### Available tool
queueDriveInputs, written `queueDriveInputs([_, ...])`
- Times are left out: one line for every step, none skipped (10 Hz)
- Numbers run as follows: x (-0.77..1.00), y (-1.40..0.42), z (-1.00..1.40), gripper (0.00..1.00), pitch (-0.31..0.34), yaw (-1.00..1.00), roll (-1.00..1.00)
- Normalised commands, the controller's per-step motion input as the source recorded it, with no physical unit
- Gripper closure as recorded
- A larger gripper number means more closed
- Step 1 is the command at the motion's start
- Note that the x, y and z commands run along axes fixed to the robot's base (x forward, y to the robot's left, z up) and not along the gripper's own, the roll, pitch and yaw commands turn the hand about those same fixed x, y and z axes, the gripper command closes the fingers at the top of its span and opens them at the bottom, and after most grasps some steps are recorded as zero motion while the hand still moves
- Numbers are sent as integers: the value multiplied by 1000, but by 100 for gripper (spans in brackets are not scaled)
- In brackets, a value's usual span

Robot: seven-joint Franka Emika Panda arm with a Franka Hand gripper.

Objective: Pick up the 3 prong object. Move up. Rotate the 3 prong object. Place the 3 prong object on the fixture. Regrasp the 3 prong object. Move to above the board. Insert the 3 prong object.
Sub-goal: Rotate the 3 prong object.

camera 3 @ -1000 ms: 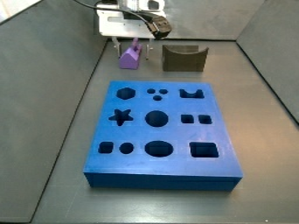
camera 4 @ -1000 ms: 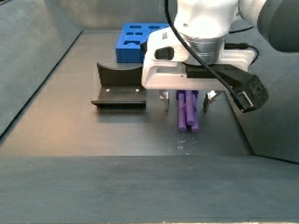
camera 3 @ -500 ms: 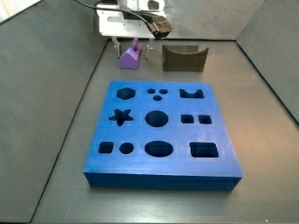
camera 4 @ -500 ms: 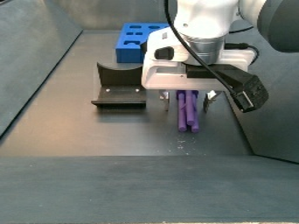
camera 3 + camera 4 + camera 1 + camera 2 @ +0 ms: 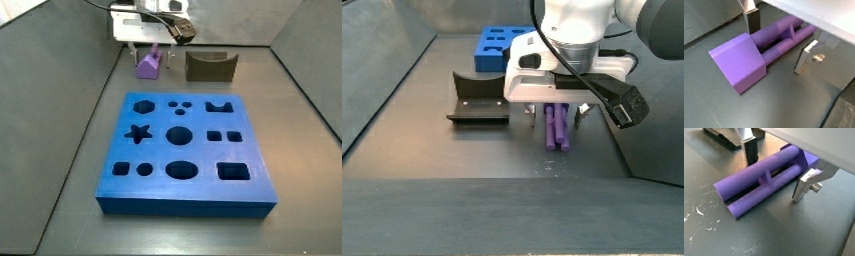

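Observation:
The 3 prong object (image 5: 747, 62) is a light-purple peg lying flat on the dark floor, also seen in the other wrist view (image 5: 754, 187). My gripper (image 5: 779, 39) (image 5: 776, 170) is lowered over it and open, one finger on each side of its lobed shaft. A gap shows between the shaft and the silver finger (image 5: 803, 184). In both side views the peg (image 5: 148, 66) (image 5: 557, 130) lies under the gripper (image 5: 151, 42) (image 5: 556, 108). The dark fixture (image 5: 210, 66) (image 5: 474, 101) stands beside it. The blue board (image 5: 187, 150) (image 5: 500, 41) lies apart.
Grey walls (image 5: 80, 60) enclose the floor on the sides and back. A black cable (image 5: 616, 100) hangs from the wrist beside the peg. White scratches (image 5: 701, 213) mark the floor near the peg's end.

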Motion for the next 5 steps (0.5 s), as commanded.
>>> queueDriveInputs([22,-4,-152,0,-22,-8,203])
queueDriveInputs([22,-4,-152,0,-22,-8,203])
queueDriveInputs([22,-4,-152,0,-22,-8,203])
queueDriveInputs([22,-4,-152,0,-22,-8,203])
queueDriveInputs([22,-4,-152,0,-22,-8,203])
